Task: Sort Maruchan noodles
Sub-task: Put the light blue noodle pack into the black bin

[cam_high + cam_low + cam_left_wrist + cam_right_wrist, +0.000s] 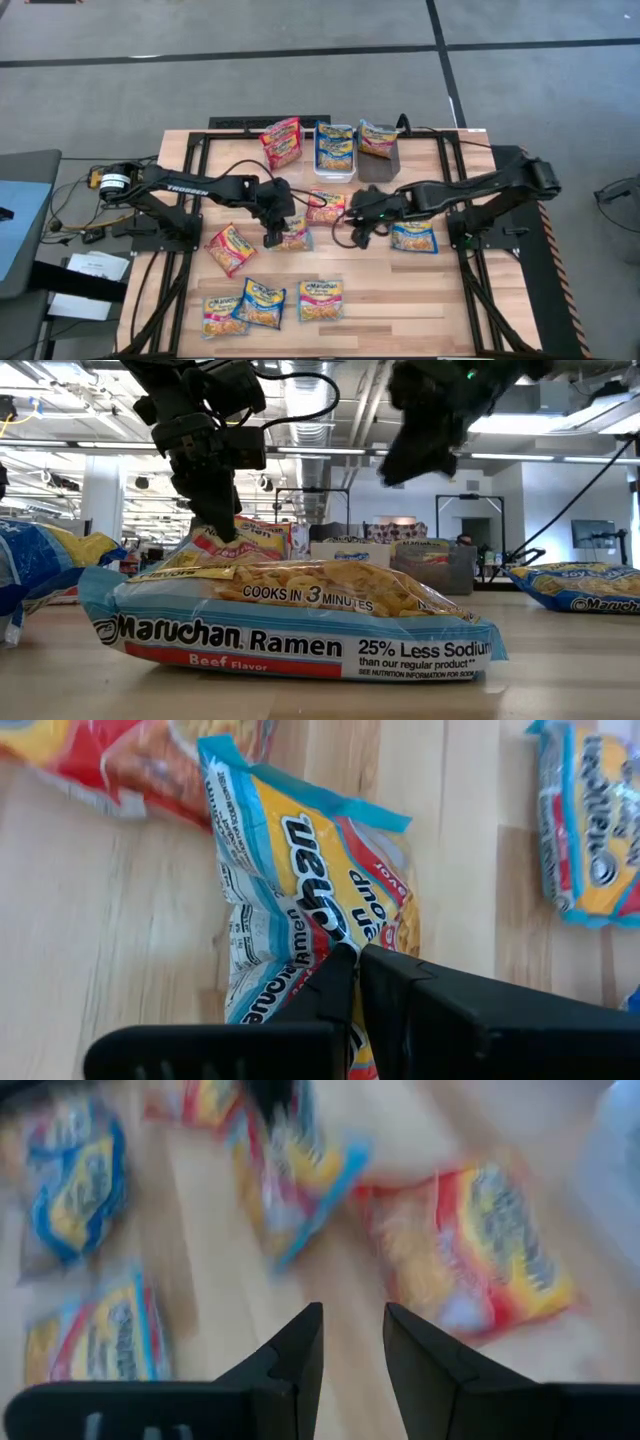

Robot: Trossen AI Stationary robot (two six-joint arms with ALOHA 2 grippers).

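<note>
Left gripper [355, 952] on one packet [300, 880]

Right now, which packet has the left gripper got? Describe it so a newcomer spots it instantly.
Start at the bins on the table's far edge and come toward mid-table, to the left gripper. It is shut on the light-blue-edged packet, pinching the wrapper and lifting one edge. The other loose packets lie flat and untouched, including the red one beside it.
</note>
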